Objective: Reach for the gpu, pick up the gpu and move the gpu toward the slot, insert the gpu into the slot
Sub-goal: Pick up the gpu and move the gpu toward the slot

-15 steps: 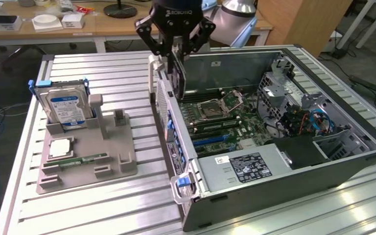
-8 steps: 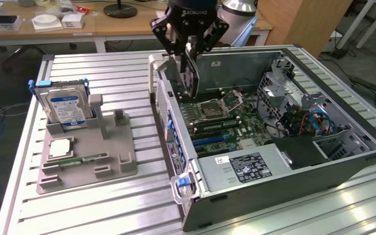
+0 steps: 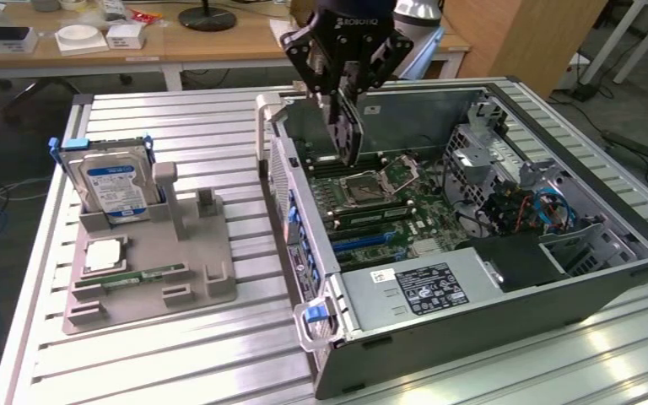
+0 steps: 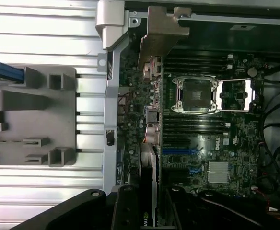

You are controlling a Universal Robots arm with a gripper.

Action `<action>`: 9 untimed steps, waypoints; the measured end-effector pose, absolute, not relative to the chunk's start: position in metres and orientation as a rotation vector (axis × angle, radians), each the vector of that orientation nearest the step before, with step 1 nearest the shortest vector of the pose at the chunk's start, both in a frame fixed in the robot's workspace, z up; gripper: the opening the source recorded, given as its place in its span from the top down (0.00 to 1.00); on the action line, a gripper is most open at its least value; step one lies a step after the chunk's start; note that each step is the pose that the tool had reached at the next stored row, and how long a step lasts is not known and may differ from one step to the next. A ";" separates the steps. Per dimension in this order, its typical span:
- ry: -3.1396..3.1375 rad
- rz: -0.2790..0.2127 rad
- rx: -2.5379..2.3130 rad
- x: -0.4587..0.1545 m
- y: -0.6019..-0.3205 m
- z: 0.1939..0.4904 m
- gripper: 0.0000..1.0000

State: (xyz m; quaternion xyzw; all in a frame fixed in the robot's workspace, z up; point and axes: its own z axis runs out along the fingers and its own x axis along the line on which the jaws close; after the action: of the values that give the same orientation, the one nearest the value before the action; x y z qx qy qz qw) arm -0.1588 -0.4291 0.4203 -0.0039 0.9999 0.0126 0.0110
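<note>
Holds the gpu (image 3: 347, 135) upright (long edge down) over the motherboard (image 3: 414, 211) near the processor socket (image 3: 371, 182), inside the open computer case (image 3: 549, 287), gripper (image 3: 343, 89) fingers clamped on its upper part.

The tool (image 3: 347, 84) is being pointed straight down from the arm's wrist, at the top middle of the exterior view. Its dark fingers (image 3: 313, 67) are being pressed onto both faces of the gpu (image 3: 349, 135), which is being gripped upright between them.
</note>
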 end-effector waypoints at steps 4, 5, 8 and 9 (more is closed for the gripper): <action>3.119 0.040 -0.011 -0.147 -0.429 0.420 0.73; 3.119 0.039 -0.010 -0.145 -0.429 0.420 0.73; 3.119 0.039 -0.009 -0.137 -0.429 0.420 0.73; 3.119 0.039 -0.009 -0.134 -0.429 0.420 0.73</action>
State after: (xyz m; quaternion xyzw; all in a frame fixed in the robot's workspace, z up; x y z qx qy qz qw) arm -0.1339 -0.4292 0.4201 -0.0028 0.9999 0.0126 0.0110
